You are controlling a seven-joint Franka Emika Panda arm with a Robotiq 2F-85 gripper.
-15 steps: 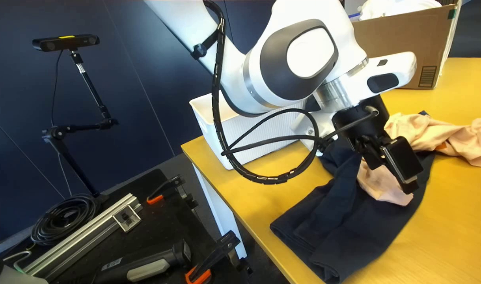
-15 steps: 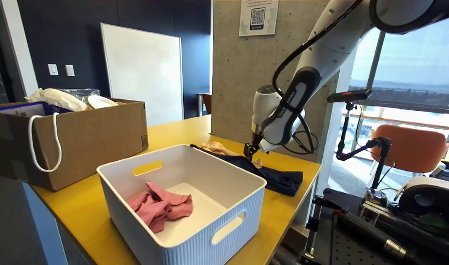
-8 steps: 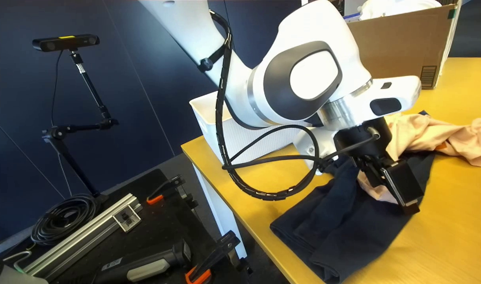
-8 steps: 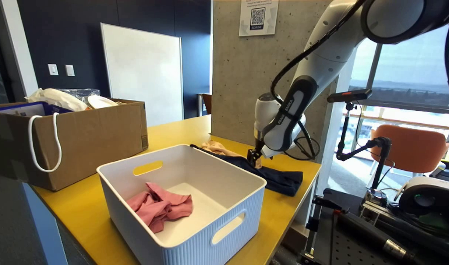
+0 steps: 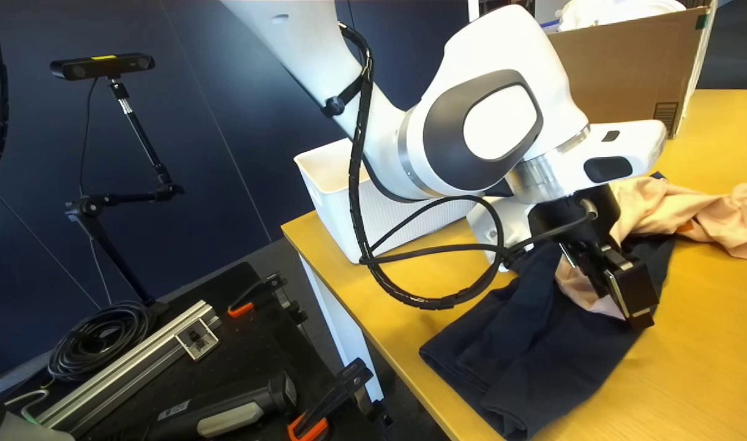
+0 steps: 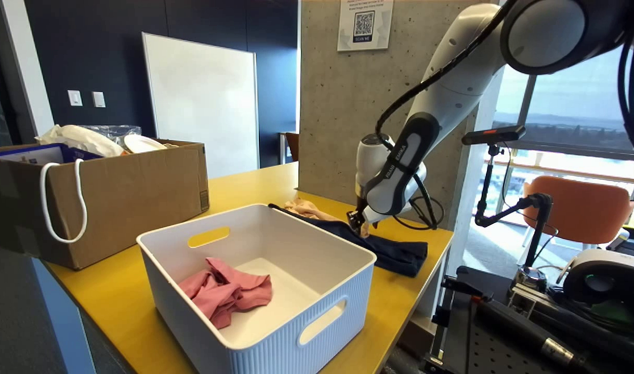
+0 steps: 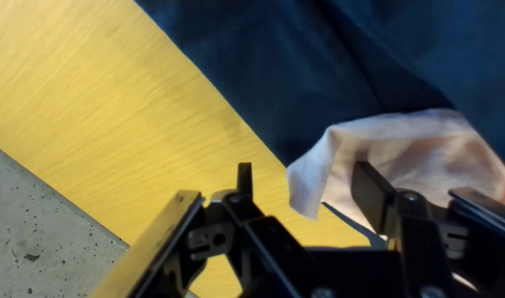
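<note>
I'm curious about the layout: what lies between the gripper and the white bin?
From the gripper toward the white bin, an exterior view shows a bit of peach cloth, then navy cloth, then yellow tabletop.

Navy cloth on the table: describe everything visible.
The navy cloth looks like soft, matte fabric, creased and lying in layers, with folds at one end. It lies low on the yellow table near the ribbed bin, partly covered by peach cloth bunched on top. The end effector is open at its edge; contact is unclear.
</note>
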